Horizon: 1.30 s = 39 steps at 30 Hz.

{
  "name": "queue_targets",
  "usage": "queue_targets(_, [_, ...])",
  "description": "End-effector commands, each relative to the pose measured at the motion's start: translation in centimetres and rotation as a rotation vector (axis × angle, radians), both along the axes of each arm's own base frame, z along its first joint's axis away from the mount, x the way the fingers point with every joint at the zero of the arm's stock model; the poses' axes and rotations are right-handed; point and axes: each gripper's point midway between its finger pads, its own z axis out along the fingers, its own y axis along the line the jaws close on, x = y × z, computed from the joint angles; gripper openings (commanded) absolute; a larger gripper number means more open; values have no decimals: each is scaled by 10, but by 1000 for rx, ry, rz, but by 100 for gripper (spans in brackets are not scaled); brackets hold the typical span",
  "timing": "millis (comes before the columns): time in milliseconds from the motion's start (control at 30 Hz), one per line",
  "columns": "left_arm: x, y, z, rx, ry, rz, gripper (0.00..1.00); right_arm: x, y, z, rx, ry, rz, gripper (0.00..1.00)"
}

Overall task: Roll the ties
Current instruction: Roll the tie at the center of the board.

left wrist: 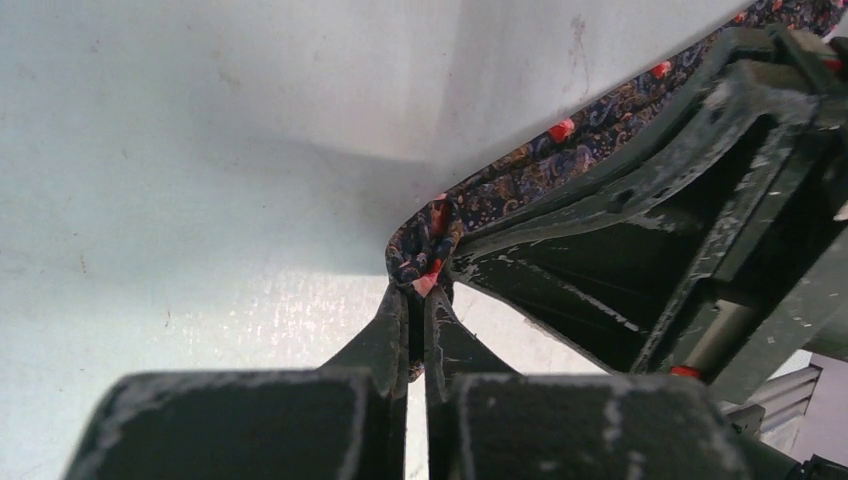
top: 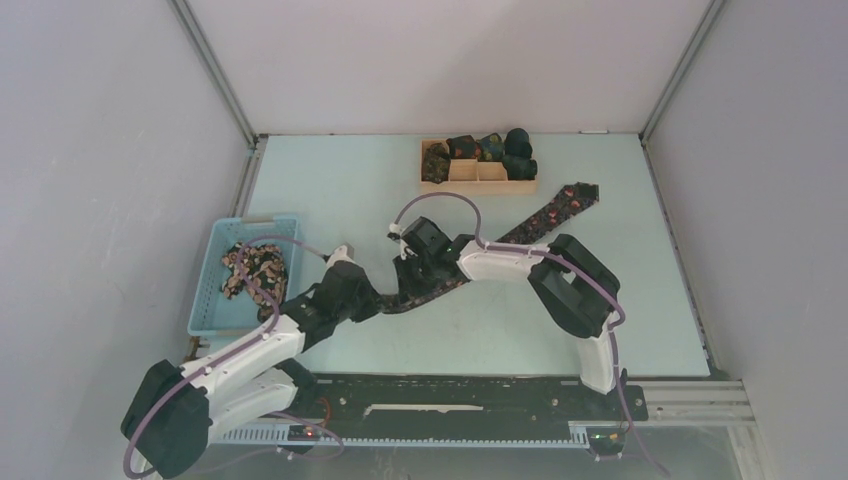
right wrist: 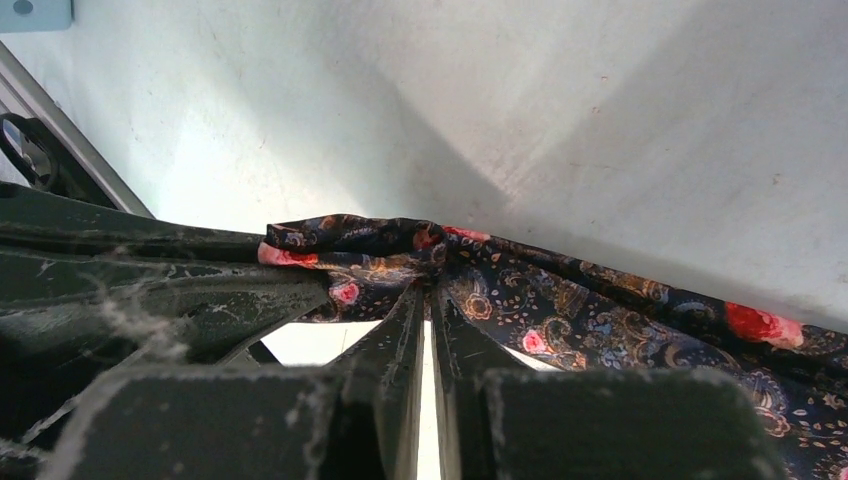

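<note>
One tie [top: 548,212], dark with red and tan flowers, lies slantwise across the table from back right to the middle. Its near end is folded and bunched. My left gripper [top: 380,301] is shut on that bunched end; in the left wrist view the fabric [left wrist: 520,180] is pinched at the left gripper's [left wrist: 420,290] tips. My right gripper [top: 408,282] is shut on the same tie right beside it, and in the right wrist view the tie [right wrist: 600,310] puckers where the right gripper [right wrist: 430,290] nips it. The two grippers nearly touch.
A light-blue basket [top: 211,290] at the left holds a heap of loose ties [top: 255,272]. A wooden divided tray [top: 480,182] at the back holds several rolled ties [top: 505,148]. Grey walls close in the left, back and right.
</note>
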Motion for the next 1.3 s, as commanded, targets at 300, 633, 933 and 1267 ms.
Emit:
queue_targets(300, [6,-10,23,27,3,-79,0,-7,28,11,66,-13,32,9])
queue_targets(633, [1,-4,20,103,58,-112,0,-10,29,15,76,-1,41,8])
queue_targets(933, [-3,10,15,193,90,-111,0,4,26,34,98,-36,15,8])
queue_targets(1267, [-1,12,16,226,107,-115,0,-1,40,21,98,-6,31,8])
